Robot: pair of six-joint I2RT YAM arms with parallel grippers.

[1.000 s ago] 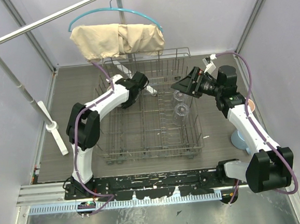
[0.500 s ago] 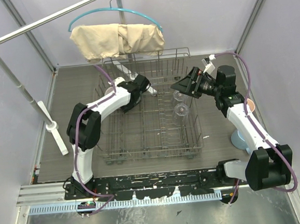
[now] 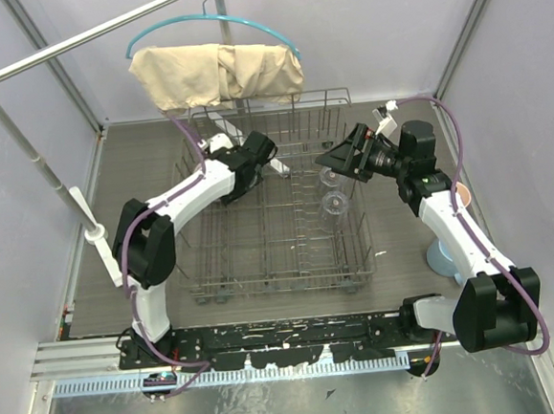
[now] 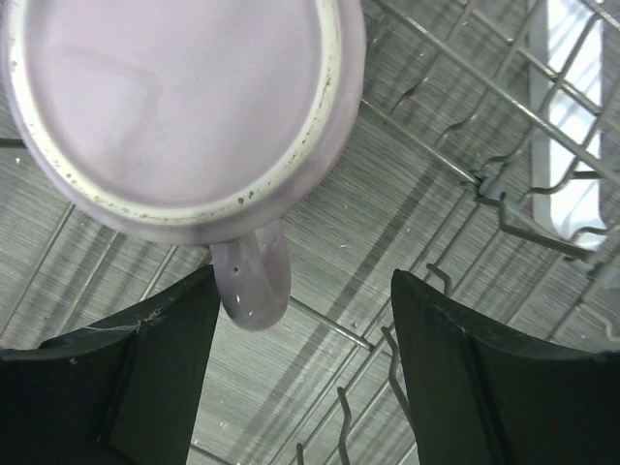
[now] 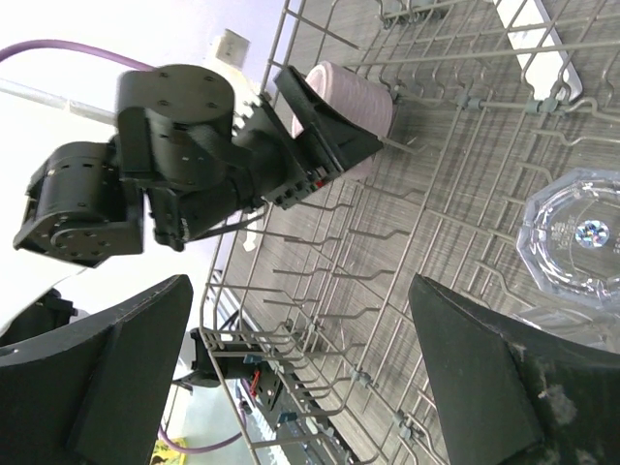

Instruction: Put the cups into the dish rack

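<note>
The mauve-pink mug (image 4: 174, 97) stands upside down in the dish rack (image 3: 274, 289), its handle (image 4: 254, 281) pointing toward me. My left gripper (image 4: 305, 283) is open over the back of the rack, its fingers on either side of that handle and the handle close to the left one. The same mug (image 5: 354, 97) shows in the right wrist view. Two clear tumblers (image 3: 330, 176) (image 3: 334, 202) sit in the rack's right side. My right gripper (image 3: 333, 157) hangs open above them, holding nothing. A light blue mug (image 3: 441, 256) and a peach-orange mug (image 3: 463, 192) stand on the table at the right.
A beige cloth (image 3: 218, 72) on a teal hanger hangs over the rack's back edge. A white pole stand (image 3: 22, 141) runs along the left side. A white foot of the stand lies under the rack near my left gripper. Upright tines fill the rack floor.
My left gripper's jaws have spread apart and let go of the mauve-pink mug's handle. Its elbow has shifted left and lower. The right arm has not moved.
</note>
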